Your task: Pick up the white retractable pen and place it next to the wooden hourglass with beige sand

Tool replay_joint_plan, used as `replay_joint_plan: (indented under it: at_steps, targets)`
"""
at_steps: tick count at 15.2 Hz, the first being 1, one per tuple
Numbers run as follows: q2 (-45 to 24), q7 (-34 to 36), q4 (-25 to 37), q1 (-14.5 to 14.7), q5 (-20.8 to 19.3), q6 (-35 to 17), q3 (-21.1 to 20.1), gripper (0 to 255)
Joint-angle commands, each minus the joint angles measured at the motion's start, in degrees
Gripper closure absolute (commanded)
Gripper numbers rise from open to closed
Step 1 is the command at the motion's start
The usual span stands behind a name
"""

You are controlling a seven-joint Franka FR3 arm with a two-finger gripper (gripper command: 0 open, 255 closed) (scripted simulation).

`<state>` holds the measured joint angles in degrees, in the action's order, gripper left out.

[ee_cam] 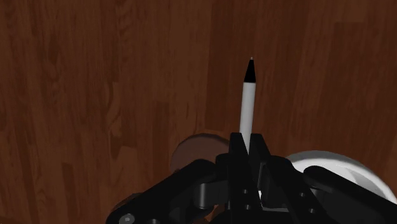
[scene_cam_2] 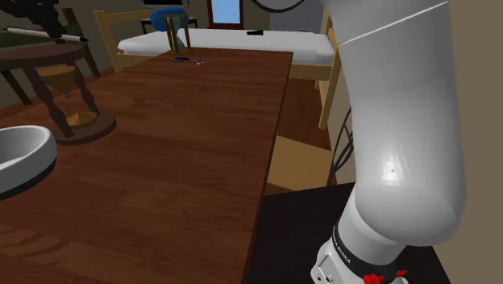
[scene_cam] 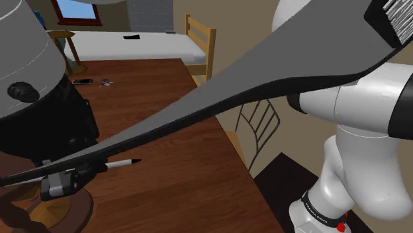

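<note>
Between the fingers of the hand (ee_cam: 248,143): pen (ee_cam: 247,102), clamped by its middle, white barrel and black tip sticking out ahead. A grip near mid-barrel leaves some of the barrel free on both sides, so it can probably be laid flat without the fingers hitting wood first. Pen is airborne, roughly level, touching nothing but the fingers. Just under the hand sits the hourglass (scene_cam_2: 63,85); the second exterior view puts the pen above its top disc. My read: the height is there to clear that top. Tip points out over bare worktop (scene_cam_2: 185,145) past the hourglass. White bowl (scene_cam_2: 24,149) stands near the hourglass base, on the near side in that view, so room there is tight. The view's right of the base is open and looks like the better drop spot. Judgement: carry nearly done, lowering and release not yet. Risks: the round barrel may roll if let go high, and a straight descent would hit the hourglass top, so shift sideways first
</note>
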<state>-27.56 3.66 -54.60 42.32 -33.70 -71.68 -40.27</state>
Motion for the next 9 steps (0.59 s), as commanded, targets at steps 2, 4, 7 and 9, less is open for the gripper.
replay_joint_plan:
  at_steps: [2,4,7,9]
  targets:
    - [1.6,1.0,-5.2,-2.1,1.3,-3.4,-0.5,255]
    - [2.6,1.6,-8.3,-3.4,2.1,-5.5,-0.7,255]
    - [3.8,2.3,-12.5,-4.9,3.0,-8.4,-1.0,255]
    - [4.4,2.7,-15.1,-5.8,3.5,-10.3,-1.1,255]
